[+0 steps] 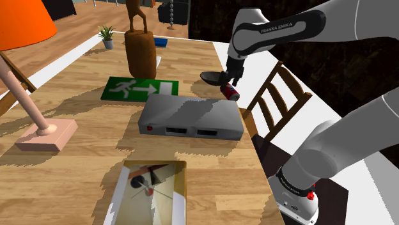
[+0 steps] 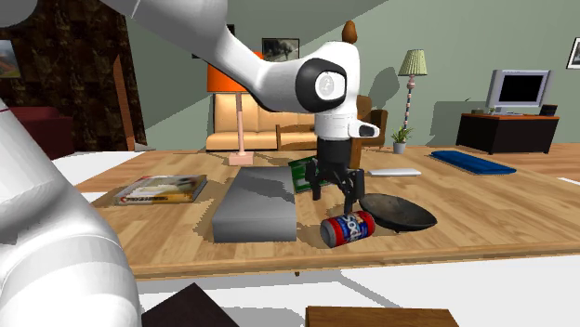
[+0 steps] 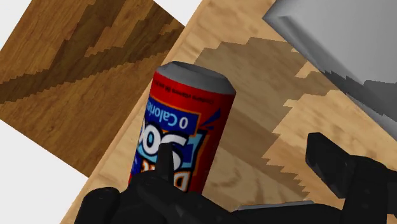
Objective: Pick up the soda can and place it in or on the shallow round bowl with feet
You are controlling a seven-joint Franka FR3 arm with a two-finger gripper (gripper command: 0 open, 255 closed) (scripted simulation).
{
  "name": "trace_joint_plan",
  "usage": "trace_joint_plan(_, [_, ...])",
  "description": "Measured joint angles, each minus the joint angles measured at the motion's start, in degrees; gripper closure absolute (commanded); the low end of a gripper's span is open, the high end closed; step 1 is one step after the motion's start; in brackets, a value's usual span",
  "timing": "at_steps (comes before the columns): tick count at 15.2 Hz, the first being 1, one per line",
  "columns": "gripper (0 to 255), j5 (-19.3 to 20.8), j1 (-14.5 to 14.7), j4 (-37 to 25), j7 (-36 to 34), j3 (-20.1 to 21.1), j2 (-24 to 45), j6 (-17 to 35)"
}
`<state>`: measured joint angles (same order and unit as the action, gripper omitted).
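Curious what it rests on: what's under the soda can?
Bare wooden table, near its edge; the soda can lies on its side there. The strip of wood directly beneath is covered by the can itself.

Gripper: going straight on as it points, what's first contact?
Likely the soda can, lying on its side just below the open gripper. In the wrist view one finger overlaps the can, so it may hit rather than straddle it; depth is unclear.

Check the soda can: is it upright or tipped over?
Tipped over. The soda can lies on its side on the table, its long body roughly level, beneath the open end effector.
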<state>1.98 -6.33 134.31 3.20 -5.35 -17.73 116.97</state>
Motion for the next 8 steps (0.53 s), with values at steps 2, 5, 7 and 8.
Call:
trace_joint_plan(2, [0,0.5,-1.7,-0.4,-1.2,-1.3,1.1,0.9])
trace_joint_plan(5, [0,0.7,-2.4,0.5,-1.7,-2.0,2.1,2.9])
trace_joint_plan(7, [0,0.7,-2.5,1.5,-1.8,-2.1,2.9,4.7])
trace_joint_plan(8, [0,0.7,-2.5,1.9,-1.7,-2.2,3.3,5.5])
